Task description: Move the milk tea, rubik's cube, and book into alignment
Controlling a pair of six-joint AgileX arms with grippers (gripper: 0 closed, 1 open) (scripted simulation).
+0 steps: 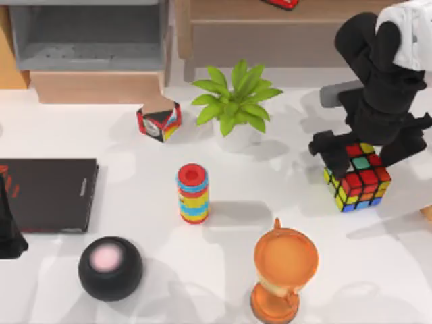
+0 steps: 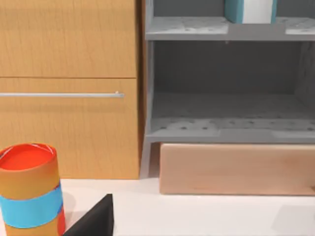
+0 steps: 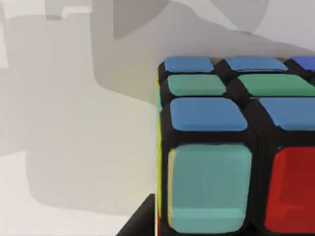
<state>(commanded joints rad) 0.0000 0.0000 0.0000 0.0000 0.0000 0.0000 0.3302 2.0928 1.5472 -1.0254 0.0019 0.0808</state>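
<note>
The rubik's cube [image 1: 358, 181] rests on the white table at the right, showing red, yellow and teal stickers. My right gripper [image 1: 358, 148] hangs just over its far edge, and the right wrist view has the cube [image 3: 231, 147] very close. A striped cylinder with a red top, which I take for the milk tea [image 1: 193, 194], stands upright mid-table; another one appears in the left wrist view [image 2: 29, 191]. The teal book [image 2: 235, 11] with white pages stands on the grey shelf's upper board. My left gripper [image 1: 7, 233] is parked at the table's left edge.
A potted plant [image 1: 236, 108] and a small red-black-yellow box [image 1: 159, 121] sit at the back. A black slab [image 1: 47, 194] lies at the left, with a black ball-shaped thing [image 1: 110, 268] and an orange hourglass-like stand [image 1: 283, 270] in front. The grey shelf [image 1: 88, 40] stands at back left.
</note>
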